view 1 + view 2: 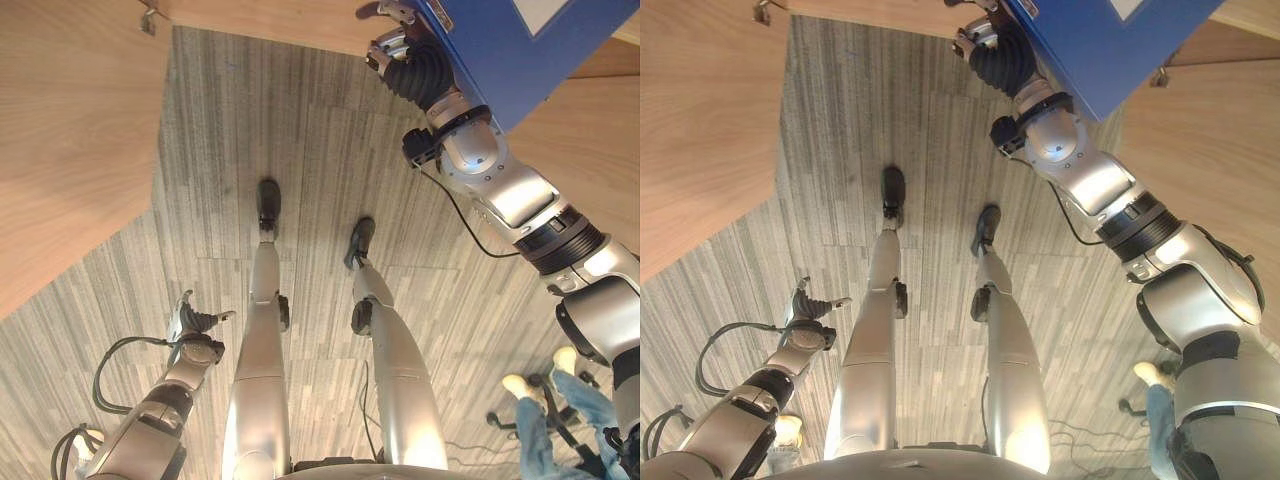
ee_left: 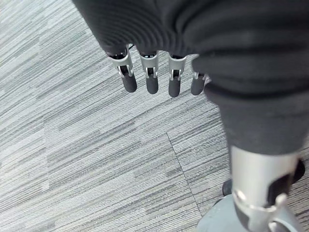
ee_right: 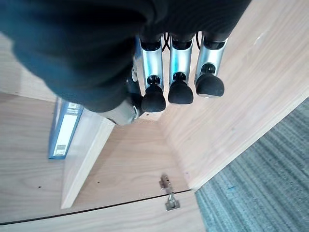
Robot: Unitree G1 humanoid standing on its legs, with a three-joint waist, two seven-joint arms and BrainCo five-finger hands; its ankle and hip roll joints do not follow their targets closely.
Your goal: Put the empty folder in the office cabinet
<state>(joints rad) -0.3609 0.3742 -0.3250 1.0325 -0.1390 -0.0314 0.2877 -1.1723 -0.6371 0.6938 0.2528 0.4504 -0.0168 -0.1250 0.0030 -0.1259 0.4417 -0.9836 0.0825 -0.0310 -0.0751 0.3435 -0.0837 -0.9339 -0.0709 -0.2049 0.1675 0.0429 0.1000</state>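
Right wrist view shows another folder standing in the cabinet; eye views don't. Right robot hand is up against the blue folder, grip unclear. Left robot hand hangs relaxed, empty.

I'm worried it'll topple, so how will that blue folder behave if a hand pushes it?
The blue folder looks stiff: flat faces and straight edges, so it should slide rather than bend. It seems to stand on a narrow edge beside the wooden divider, so a sideways push could tip it. Its smooth cover may be slippery.
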